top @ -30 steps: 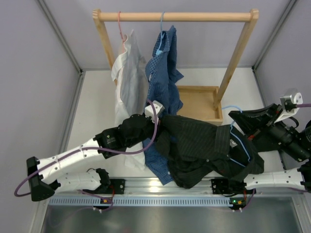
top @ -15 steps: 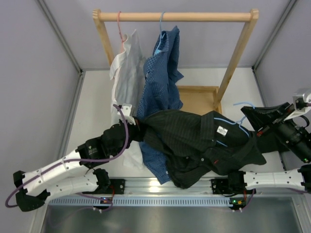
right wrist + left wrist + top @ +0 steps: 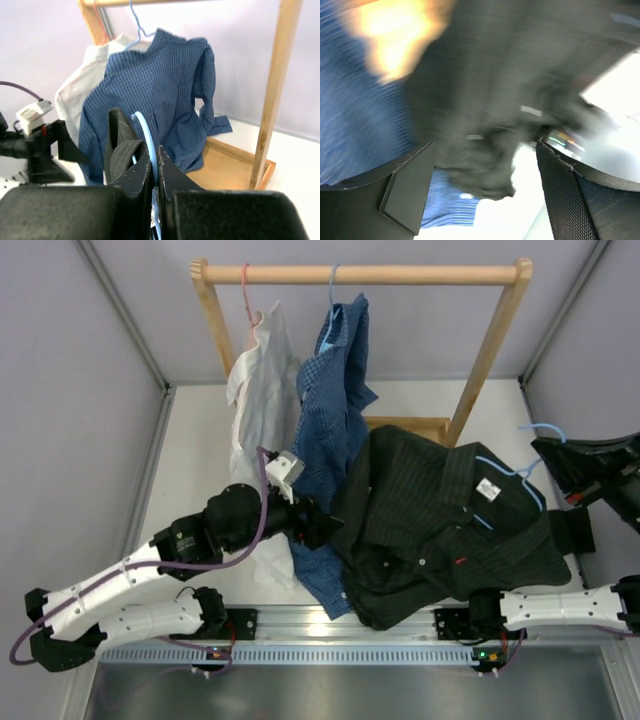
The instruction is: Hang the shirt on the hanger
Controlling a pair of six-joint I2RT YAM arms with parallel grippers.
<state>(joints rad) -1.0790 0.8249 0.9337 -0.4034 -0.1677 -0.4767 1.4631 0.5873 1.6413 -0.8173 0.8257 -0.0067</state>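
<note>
The black pinstriped shirt (image 3: 440, 530) hangs spread on the light-blue hanger (image 3: 538, 427), its white neck label showing near the collar. My right gripper (image 3: 556, 454) is at the far right, shut on the hanger's wire (image 3: 146, 131) just below the hook. In the right wrist view the shirt collar (image 3: 120, 145) sits left of that gripper (image 3: 154, 150). My left gripper (image 3: 320, 523) stands open beside the shirt's left edge, holding nothing. In the blurred left wrist view, dark cloth (image 3: 490, 125) lies beyond the left gripper (image 3: 485, 145).
A wooden rack (image 3: 360, 274) stands at the back with a tray base (image 3: 405, 426). On it hang a white shirt (image 3: 255, 410) on a pink hanger and a blue checked shirt (image 3: 335, 410), which reaches down behind the left gripper. Grey walls close both sides.
My left gripper has opened and let go of the black shirt. The right gripper has carried the hanger right and farther back, and the shirt has swung that way and spread out.
</note>
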